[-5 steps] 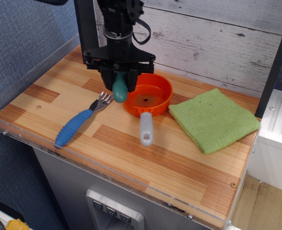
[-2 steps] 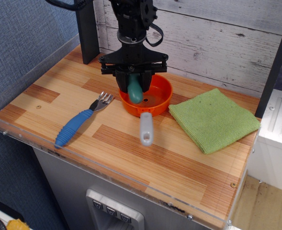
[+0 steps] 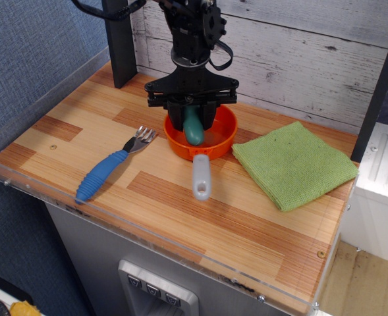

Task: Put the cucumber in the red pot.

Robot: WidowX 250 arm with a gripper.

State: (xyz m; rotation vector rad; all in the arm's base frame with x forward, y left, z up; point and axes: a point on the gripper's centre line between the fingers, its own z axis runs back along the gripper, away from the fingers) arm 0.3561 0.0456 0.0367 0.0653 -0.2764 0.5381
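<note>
The cucumber now is held nearly level in the bowl of the red pot, its rounded front end down inside the rim and close to the bottom; whether it touches the floor of the pot cannot be told from this view. A second ago it was held over the board just left of the pot, beside the fork's tines, and less than half a second ago it was only crossing the near-left rim, so the carry has gone sideways and to the right and has ended inside the target. That puts the task, as I judge it, at its last step: only the release is left. The gripper is clamped on the cucumber, its dark fingers pressed against either side with no visible gap, and they touch nothing else, though they stand low between the pot's walls. The pot's grey handle points toward the front edge. Further out, the blue-handled fork lies on the wooden board to the left, apart from the pot, and the green cloth lies to the right, its corner just beside the pot.
</note>
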